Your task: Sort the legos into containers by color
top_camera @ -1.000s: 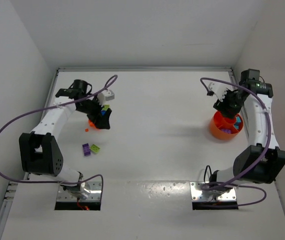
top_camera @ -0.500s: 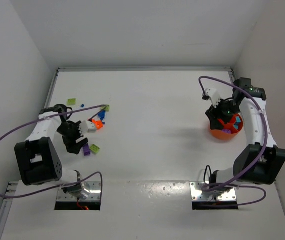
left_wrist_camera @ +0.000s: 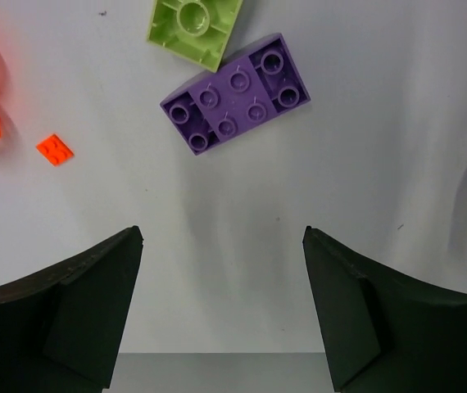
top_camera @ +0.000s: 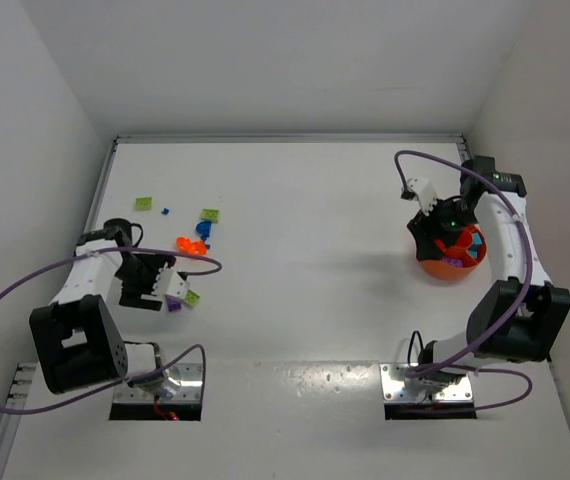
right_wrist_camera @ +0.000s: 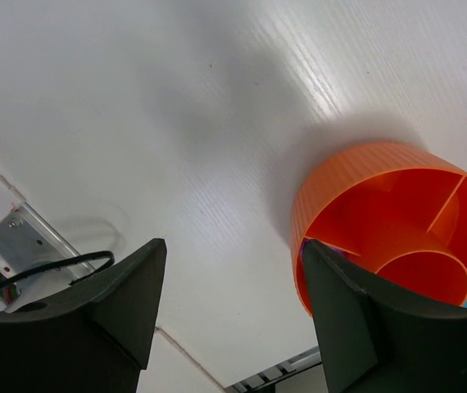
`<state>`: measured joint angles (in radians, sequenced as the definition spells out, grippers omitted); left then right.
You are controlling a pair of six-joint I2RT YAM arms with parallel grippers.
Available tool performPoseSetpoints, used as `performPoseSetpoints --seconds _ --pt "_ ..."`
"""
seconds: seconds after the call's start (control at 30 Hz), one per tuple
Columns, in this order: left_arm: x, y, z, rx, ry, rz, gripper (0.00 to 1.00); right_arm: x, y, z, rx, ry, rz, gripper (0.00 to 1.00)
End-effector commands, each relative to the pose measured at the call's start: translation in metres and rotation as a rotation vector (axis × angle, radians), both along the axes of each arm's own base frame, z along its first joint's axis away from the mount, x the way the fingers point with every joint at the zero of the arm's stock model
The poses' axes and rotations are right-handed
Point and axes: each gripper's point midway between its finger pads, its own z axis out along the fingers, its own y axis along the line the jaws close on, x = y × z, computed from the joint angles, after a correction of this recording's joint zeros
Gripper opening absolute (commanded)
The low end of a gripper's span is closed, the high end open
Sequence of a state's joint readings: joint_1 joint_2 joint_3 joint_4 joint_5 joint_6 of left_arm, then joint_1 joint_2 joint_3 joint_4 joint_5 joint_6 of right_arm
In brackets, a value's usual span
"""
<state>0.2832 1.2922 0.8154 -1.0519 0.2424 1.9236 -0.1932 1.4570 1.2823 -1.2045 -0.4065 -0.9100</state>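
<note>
Left arm has swung back off the far pile of legos and now hangs at the near-left of the worktop. The left claw is spread wide with nothing in it. So no brick came along on that trip, and I'd guess the next pick is the purple brick just ahead of the fingers.

That brick lies flat, studs up, touching a lime brick. In the wrist view its long axis runs lower-left to upper-right, close to the line between the two fingers, so a wrist twist looks needed to pinch the narrow sides.

Over on the right, the right claw has dropped closer to the orange tub. It's also released and empty, with the tub upright just beside its right finger.
</note>
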Motion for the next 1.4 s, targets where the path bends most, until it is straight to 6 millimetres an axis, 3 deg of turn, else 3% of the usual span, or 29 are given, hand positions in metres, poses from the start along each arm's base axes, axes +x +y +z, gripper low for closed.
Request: performPoseSetpoints --seconds 0.0,0.2,0.6,0.67,0.87,1.23,1.37 --pt "0.02 -0.018 0.002 0.02 -0.138 -0.487 0.85 0.008 0.009 0.001 0.036 -0.012 -0.015 0.68" --pt "0.027 -0.046 -0.005 -0.022 -0.166 -0.641 0.85 0.007 0.01 -0.004 0.034 0.008 -0.025 0.68" --pt "0.004 -0.078 -0.028 -0.063 -0.023 -0.78 0.81 0.011 0.007 -0.008 0.007 0.023 -0.021 0.68" --pt "-0.001 -0.078 -0.033 -0.063 0.003 -0.791 0.81 0.011 0.007 -0.008 0.009 0.027 -0.03 0.68" --pt "-0.009 -0.077 -0.044 -0.043 0.065 -0.833 0.69 0.011 0.008 -0.011 0.002 0.037 -0.022 0.68" --pt "-0.001 -0.053 -0.067 0.061 0.133 -0.809 0.67 0.011 0.006 -0.011 -0.006 0.048 -0.024 0.68" --pt "0.006 -0.053 -0.068 0.062 0.129 -0.789 0.54 0.011 0.009 -0.011 -0.006 0.048 -0.015 0.68"
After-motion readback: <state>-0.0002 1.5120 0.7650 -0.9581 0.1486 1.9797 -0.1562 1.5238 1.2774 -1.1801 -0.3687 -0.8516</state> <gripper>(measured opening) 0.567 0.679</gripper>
